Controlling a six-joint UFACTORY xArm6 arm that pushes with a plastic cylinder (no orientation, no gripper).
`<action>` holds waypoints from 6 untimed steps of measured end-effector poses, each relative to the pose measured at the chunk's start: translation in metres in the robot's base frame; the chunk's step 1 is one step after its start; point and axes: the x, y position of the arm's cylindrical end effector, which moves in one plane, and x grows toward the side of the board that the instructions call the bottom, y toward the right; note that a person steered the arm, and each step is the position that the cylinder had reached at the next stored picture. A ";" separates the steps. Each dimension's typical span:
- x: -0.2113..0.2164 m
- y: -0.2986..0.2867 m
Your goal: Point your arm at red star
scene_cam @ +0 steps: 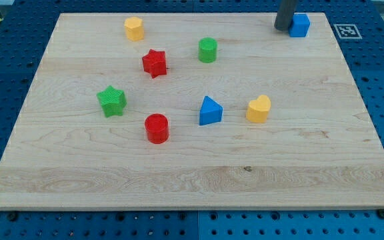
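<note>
Wood worktop (192, 180): pale board on a blue pegboard; lower third bare.
Tip (283, 27): upper right, near the top edge, touching or just beside the blue block (301, 25).
Claw: none shows; the arm ends in a rod.
Red star (155, 63): upper left of centre, well apart from my tip.
Neighbours: green cylinder (207, 50) to its right, yellow block (134, 29) above left, green star (112, 101) below left.
Mid row: red cylinder (157, 128), blue triangle (210, 111), yellow heart (259, 109).
Room: open wood between tip and star.
</note>
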 end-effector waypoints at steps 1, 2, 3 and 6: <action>0.000 0.007; 0.000 -0.002; 0.003 -0.048; 0.058 -0.237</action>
